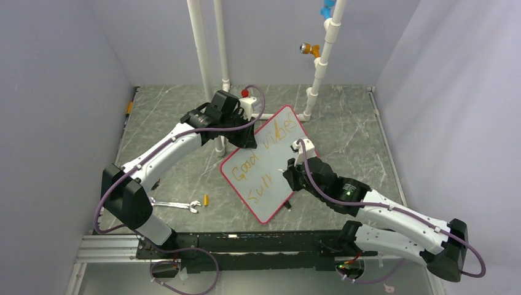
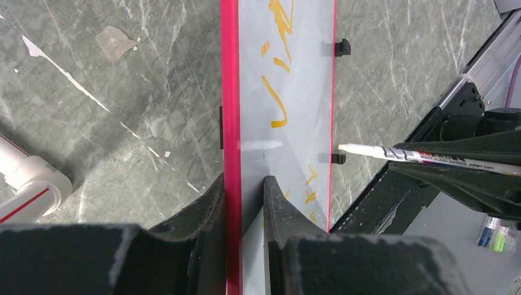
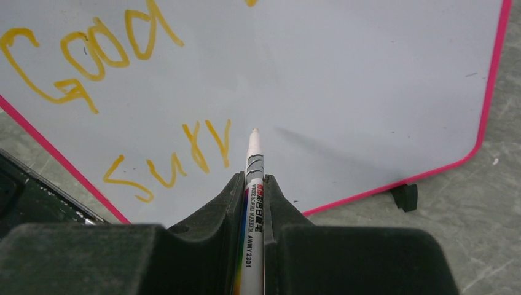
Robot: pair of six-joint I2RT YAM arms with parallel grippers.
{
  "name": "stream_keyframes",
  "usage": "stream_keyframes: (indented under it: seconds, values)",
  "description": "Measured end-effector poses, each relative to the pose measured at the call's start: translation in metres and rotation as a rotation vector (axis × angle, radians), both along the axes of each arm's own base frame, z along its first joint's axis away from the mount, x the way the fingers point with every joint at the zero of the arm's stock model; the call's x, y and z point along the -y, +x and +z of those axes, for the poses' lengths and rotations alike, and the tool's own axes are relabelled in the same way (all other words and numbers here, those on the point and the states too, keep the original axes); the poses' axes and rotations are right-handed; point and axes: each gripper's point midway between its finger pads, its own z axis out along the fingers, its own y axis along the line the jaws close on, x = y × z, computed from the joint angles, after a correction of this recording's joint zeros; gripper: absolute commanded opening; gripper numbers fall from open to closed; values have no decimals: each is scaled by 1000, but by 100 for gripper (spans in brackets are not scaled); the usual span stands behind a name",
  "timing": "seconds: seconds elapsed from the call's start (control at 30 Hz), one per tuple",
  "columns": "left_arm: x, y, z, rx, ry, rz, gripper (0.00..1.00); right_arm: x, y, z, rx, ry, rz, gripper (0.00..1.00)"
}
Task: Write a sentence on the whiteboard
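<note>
Clearly the right gripper [image 3: 253, 179] is clamped narrow on a slim white whiteboard marker [image 3: 252, 215] with printed lettering along its barrel. The barrel runs straight out between the two black fingers and its pale tip points forward. Directly ahead of that tip lies the flat pale grey-white whiteboard [image 1: 274, 166] with rounded corners and a thin red-pink rim. It stands at a slant on the grey marbled table [image 1: 344, 129]. Whether the tip touches the surface I cannot tell.

Just left of the tip sits the end of the second line of the sentence [image 3: 77, 92], written in orange-yellow marker strokes. The first line, beginning "Good", lies further ahead and to the left. Off to the right, beyond the rim, a small black foot [image 3: 404, 195] sticks out under the board.

Opposite, the left gripper [image 2: 243, 183] pinches the far rim of the board, one finger on each face, the jaws close together. From its wrist view the marker comes in from the right. A silver open-ended wrench [image 1: 175, 204] lies on the table beside the left arm.
</note>
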Motion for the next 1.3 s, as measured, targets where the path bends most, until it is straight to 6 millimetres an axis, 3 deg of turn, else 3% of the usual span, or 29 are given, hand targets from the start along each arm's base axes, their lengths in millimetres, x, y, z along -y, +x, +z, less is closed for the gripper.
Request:
stream_keyframes:
  seconds: [0.6, 1.3]
  values:
    - [0, 0, 0, 0, 0, 0, 0, -12, 14, -16, -34, -11, -2, 0]
    - [-1, 0, -1, -1, 4, 2, 0, -19, 8, -24, -55, 14, 42, 0]
